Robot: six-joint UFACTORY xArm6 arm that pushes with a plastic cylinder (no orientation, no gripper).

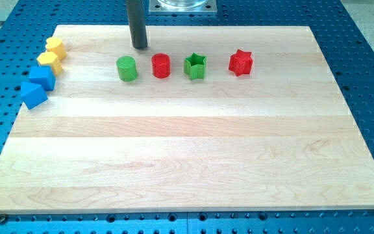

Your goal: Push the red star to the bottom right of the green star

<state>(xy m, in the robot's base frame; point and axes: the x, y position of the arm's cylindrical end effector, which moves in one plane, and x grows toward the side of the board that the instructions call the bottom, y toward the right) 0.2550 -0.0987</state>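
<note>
My tip point(139, 47) is the bottom end of a dark straight rod. It sits near the top edge of the pale wooden board point(187, 169), a bit left of the middle. It has no claw, so nothing opens or shuts, and it holds nothing. It touches no block.

The small red star block point(241, 62) is far off toward the view's right, in a row near the top edge. The small green star block point(195, 66) is just left of it, with a gap between them. A red round block point(161, 65) and a green round block point(127, 68) sit closer to my tip.

The red star has no long side. I think it needs a push down toward the bottom edge.
</note>
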